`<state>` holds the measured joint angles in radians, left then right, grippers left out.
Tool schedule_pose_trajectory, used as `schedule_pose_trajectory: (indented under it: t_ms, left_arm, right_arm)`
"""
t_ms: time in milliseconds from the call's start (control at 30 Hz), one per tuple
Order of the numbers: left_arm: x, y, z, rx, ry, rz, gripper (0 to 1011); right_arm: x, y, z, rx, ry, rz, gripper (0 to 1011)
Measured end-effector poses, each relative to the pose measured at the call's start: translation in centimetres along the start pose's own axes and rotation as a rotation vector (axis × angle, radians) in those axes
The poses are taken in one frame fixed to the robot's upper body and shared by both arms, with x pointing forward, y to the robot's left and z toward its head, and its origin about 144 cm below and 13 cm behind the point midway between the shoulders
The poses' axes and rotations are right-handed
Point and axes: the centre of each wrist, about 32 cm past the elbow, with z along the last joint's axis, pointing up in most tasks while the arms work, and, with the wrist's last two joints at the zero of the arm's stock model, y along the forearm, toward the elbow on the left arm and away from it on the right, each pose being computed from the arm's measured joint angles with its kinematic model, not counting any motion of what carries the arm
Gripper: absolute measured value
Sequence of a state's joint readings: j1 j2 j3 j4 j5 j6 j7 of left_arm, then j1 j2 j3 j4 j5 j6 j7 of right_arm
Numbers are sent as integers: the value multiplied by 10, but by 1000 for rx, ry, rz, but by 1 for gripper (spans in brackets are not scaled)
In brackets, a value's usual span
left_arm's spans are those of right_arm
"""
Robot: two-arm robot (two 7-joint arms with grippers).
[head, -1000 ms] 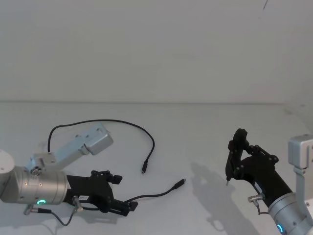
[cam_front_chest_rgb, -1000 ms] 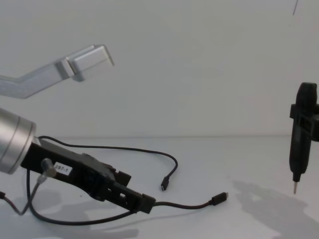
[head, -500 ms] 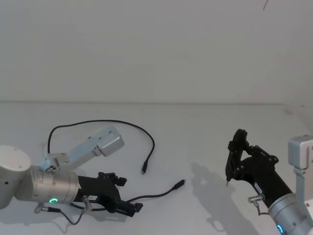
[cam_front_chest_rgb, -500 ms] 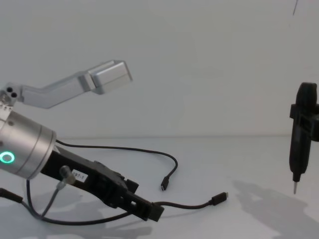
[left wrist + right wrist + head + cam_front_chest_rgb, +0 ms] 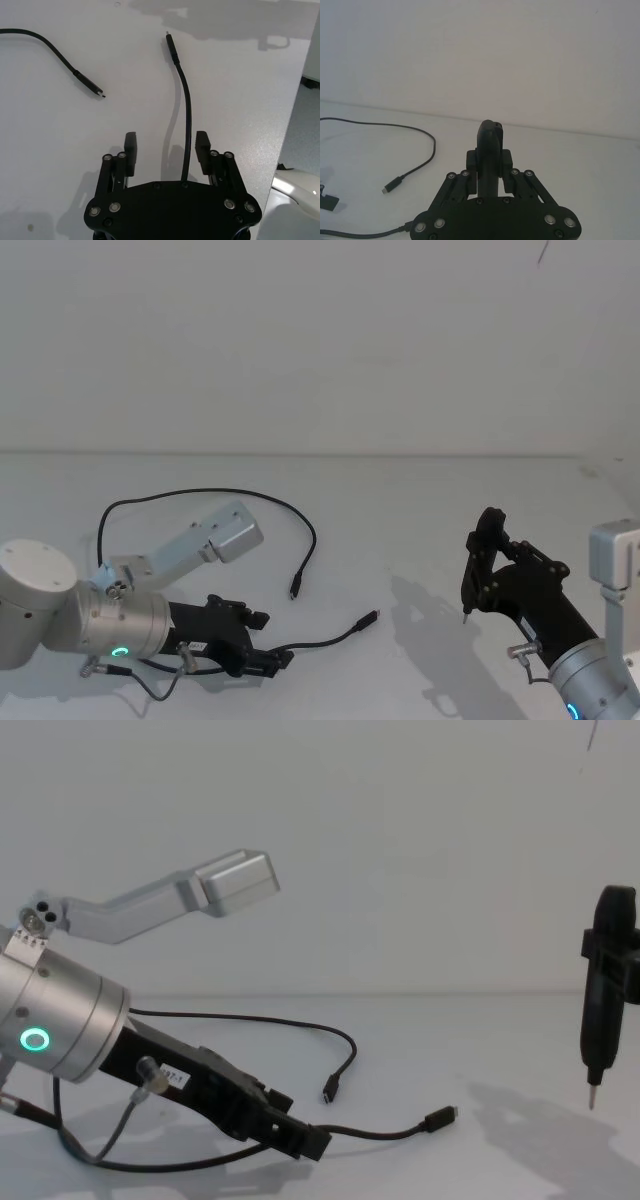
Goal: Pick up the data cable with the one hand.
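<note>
Cable point(image 5: 314, 535) lies in a loose loop on the white desk point(image 5: 420, 500), black and thin, with both ends free near the desk's middle. One plug point(image 5: 368, 618) points toward the right; the second plug point(image 5: 294, 590) lies just behind it, apart from it.

The left claw point(image 5: 265, 660) sits low over the desk at the near left, reaching toward the middle. Its fingers point(image 5: 131, 150) stand apart. The cable point(image 5: 189, 110) runs between them from under the claw's body out to the plug point(image 5: 170, 40), closer to one finger than the other and not pinched. In the chest view the left claw point(image 5: 305, 1145) is down by the desk surface, with the cable leading from its tip to the plug point(image 5: 438, 1118).

The right claw point(image 5: 500, 575) hangs at the near right, well apart from the cable. It is clamped on a slim black tool point(image 5: 487, 525) that stands upright, metal tip pointing down.
</note>
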<state>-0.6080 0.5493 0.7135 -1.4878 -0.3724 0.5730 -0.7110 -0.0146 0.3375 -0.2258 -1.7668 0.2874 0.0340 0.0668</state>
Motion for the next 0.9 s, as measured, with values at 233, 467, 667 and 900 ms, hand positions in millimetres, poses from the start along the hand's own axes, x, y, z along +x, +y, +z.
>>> schedule_pose_trajectory:
  t_ms: [233, 467, 667, 900]
  left_arm:
    - [0, -2, 1, 3, 0, 2, 540]
    - [0, -3, 1, 4, 0, 2, 293]
    - [0, -3, 1, 5, 0, 3, 99]
    - [0, -3, 1, 6, 0, 4, 36]
  right_arm:
    - [0, 0, 0, 0, 0, 0, 279]
    - [0, 0, 0, 0, 0, 0, 279]
    - [0, 0, 0, 0, 0, 0, 279]
    - [0, 0, 0, 0, 0, 0, 279]
